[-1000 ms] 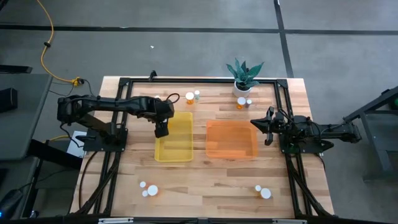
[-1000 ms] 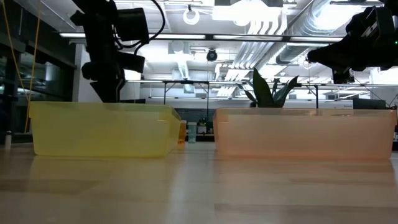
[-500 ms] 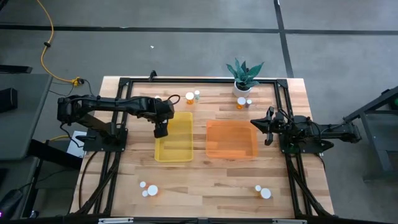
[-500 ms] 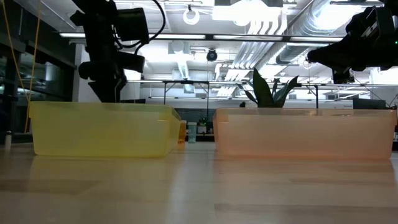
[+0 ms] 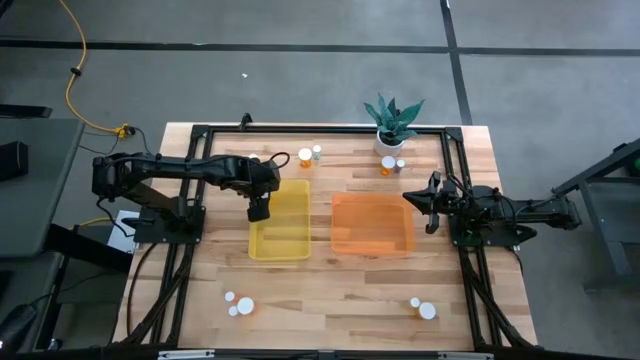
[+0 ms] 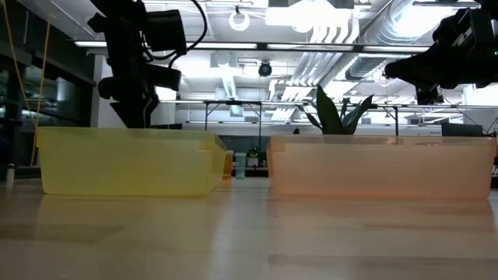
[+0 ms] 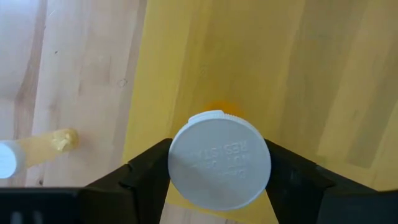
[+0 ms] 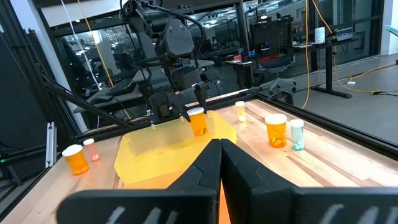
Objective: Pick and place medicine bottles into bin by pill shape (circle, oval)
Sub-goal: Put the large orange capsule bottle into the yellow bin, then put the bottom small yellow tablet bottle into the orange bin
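Observation:
My left gripper is shut on an amber medicine bottle with a white cap inside the left edge of the yellow bin. It also shows in the right wrist view. My right gripper is shut and empty, raised beside the right end of the orange bin. Other bottles stand on the table: a pair at the far middle, a pair by the plant pot, a group at the near left and a pair at the near right. My left gripper pinches the bottle at its white cap between its two fingers, one on each side. The fingers come from above, pointing down. The bottle stands upright below them, cap up, on the yellow bin's floor.
A white plant pot with a green plant stands at the far edge. A black frame runs around the table. Bare wood lies between the bins and the near bottles.

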